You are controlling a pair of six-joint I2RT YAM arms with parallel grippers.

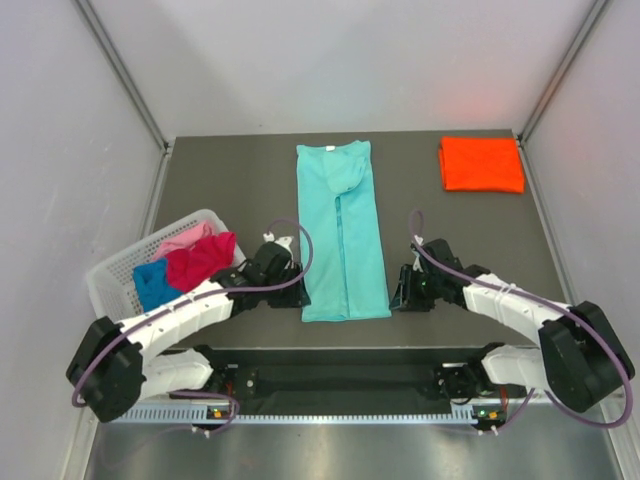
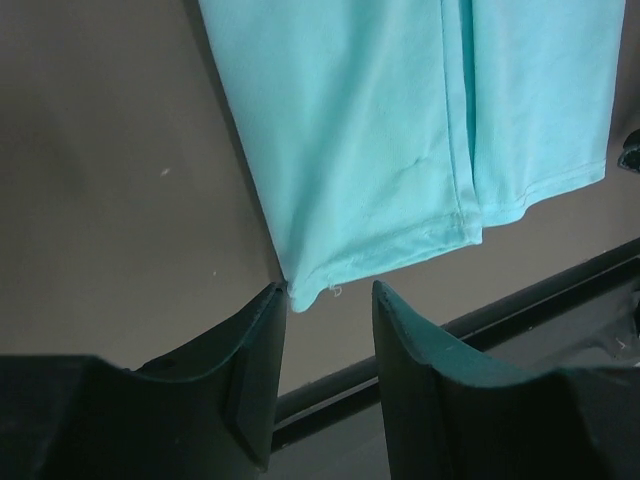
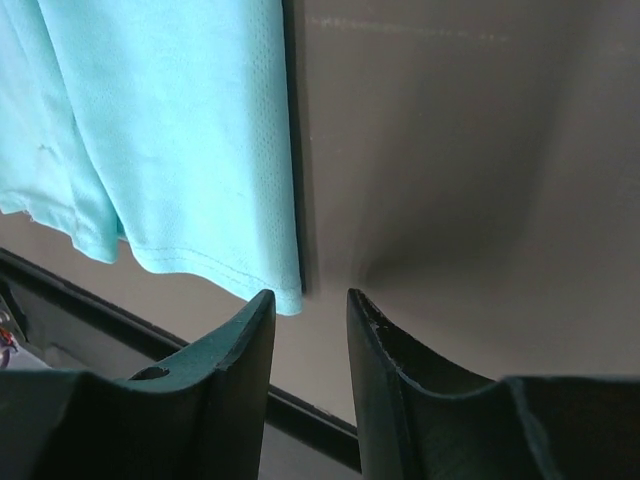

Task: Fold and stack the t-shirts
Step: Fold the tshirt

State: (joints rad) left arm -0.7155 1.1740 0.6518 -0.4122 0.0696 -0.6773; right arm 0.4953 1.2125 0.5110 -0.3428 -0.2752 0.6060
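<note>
Squaring up to the bottom hem of the teal t-shirt (image 1: 342,235)

Folded into a long, narrow strip, the teal t-shirt lies flat in the middle of the surface (image 1: 240,190). Its long axis runs from the top of the overhead frame to the bottom. The left claw (image 2: 328,290) sits at the strip's lower left corner and the right claw (image 3: 310,295) at its lower right, each about equally close to its own corner. Both claws are spread and pinch nothing. In each wrist view the hem corner lies just above the fingertips, and on the left it touches or nearly touches one tip. The next fold probably carries the hem up the frame along that axis, so each claw first needs its corner between the jaws. An orange t-shirt (image 1: 482,164) lies folded at upper right, and other t-shirts (image 1: 203,260) sit in the basket (image 1: 110,275) at left.
</note>
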